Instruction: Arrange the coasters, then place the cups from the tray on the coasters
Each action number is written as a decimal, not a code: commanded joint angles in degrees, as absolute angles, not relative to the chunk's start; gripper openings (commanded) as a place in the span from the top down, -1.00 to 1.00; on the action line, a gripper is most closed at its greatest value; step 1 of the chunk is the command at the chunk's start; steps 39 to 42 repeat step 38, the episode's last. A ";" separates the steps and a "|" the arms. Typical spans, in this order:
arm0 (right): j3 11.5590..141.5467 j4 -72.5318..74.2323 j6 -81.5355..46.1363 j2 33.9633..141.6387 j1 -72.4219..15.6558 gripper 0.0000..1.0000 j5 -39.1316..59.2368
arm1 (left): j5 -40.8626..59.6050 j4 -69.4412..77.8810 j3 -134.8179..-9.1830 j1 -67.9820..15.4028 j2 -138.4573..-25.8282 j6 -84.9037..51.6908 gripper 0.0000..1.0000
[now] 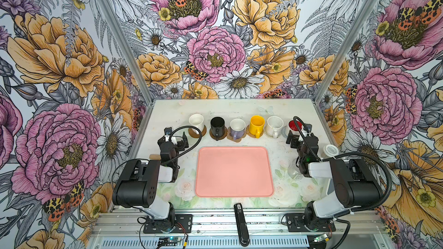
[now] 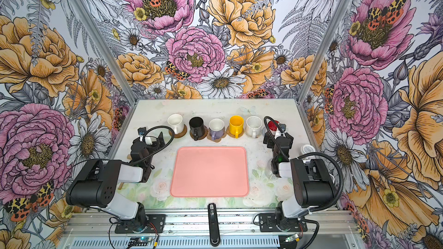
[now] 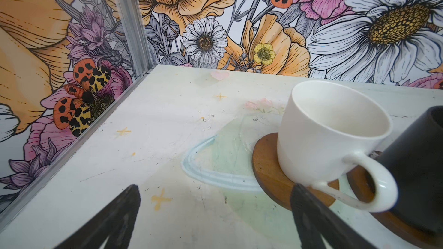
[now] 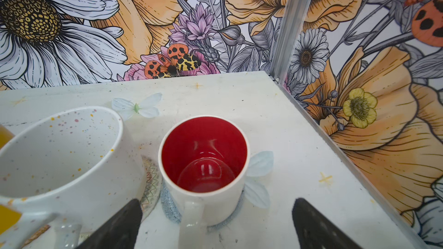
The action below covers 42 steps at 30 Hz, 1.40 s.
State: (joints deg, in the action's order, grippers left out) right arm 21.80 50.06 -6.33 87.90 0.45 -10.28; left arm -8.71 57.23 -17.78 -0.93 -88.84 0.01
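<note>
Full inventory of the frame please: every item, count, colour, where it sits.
cups: six, far-side row, one per coaster; left to right white cup, black cup, lavender cup, yellow cup, speckled cup, red-inside cup.
coasters: six, under the cups; same order brown disc, second brown disc, tan paw, golden woven, whitish woven, pale blue woven.
tray: one, salmon pink, centre, nothing on it.
paper cup: one, white lid, right edge.
glass jar: one, clear, right of tray.
black bar: one, black, front rail.
tan object: one, left of tray, mostly hidden.
left gripper: one, black, open, beside white cup.
right gripper: one, black, open, facing red-inside cup.
</note>
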 commanded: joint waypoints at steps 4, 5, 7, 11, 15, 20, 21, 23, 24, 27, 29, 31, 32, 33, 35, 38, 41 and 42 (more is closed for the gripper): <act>21.47 52.36 -5.89 88.37 0.67 -0.99 -10.35 | -8.54 54.32 -21.38 0.09 -88.90 -0.22 -0.98; 21.53 52.34 -5.89 88.32 0.65 -0.99 -10.32 | -8.46 54.12 -21.44 0.00 -88.79 -0.25 -0.98; 21.51 52.30 -5.96 88.29 0.68 -0.99 -10.42 | -8.53 54.36 -21.43 0.02 -88.93 -0.22 -0.98; 21.39 52.38 -5.93 88.26 0.66 -0.99 -10.45 | -8.83 54.03 -21.45 -0.08 -88.77 -0.15 -0.97; 21.43 52.43 -5.92 88.25 0.63 -0.99 -10.42 | -9.23 54.10 -21.45 -0.26 -88.86 0.00 -0.98; 21.44 52.39 -5.89 88.21 0.65 -0.99 -10.45 | -9.23 54.08 -21.45 -0.29 -88.86 -0.02 -0.98; 21.45 52.46 -5.89 88.24 0.66 -0.99 -10.40 | -9.27 54.10 -21.47 -0.26 -88.81 0.00 -0.98; 21.40 52.42 -5.91 88.24 0.70 -0.99 -10.37 | -9.23 54.05 -21.47 -0.26 -88.84 0.00 -0.98; 21.44 52.41 -5.90 88.21 0.67 -0.99 -10.40 | -9.23 54.07 -21.45 -0.29 -88.86 0.00 -0.98; 21.53 52.31 -5.87 88.28 0.62 -0.99 -10.53 | -9.23 54.13 -21.47 -0.27 -88.81 0.00 -0.98; 21.72 52.03 -5.85 88.44 0.56 -0.99 -10.60 | -9.26 54.06 -21.46 -0.26 -88.86 0.00 -0.97; 21.76 51.98 -5.79 88.46 0.50 -0.99 -10.64 | -9.23 54.06 -21.46 -0.27 -88.81 0.00 -0.98; 21.76 51.95 -5.80 88.47 0.48 -0.99 -10.71 | -9.23 54.07 -21.49 -0.29 -88.86 0.00 -0.98; 21.76 51.98 -5.80 88.50 0.46 -0.99 -10.63 | -9.23 54.06 -21.45 -0.26 -88.86 0.00 -0.98; 21.63 52.05 -5.79 88.35 0.45 -0.99 -10.63 | -9.23 54.10 -21.47 -0.27 -88.86 0.00 -0.97; 21.61 52.13 -5.59 88.33 0.44 -0.99 -10.00 | -9.24 54.12 -21.49 -0.28 -88.84 0.00 -0.98; 21.61 52.13 -5.59 88.33 0.44 -0.99 -10.00 | -9.24 54.12 -21.49 -0.28 -88.84 0.00 -0.98; 21.61 52.13 -5.59 88.33 0.44 -0.99 -10.00 | -9.24 54.12 -21.49 -0.28 -88.84 0.00 -0.98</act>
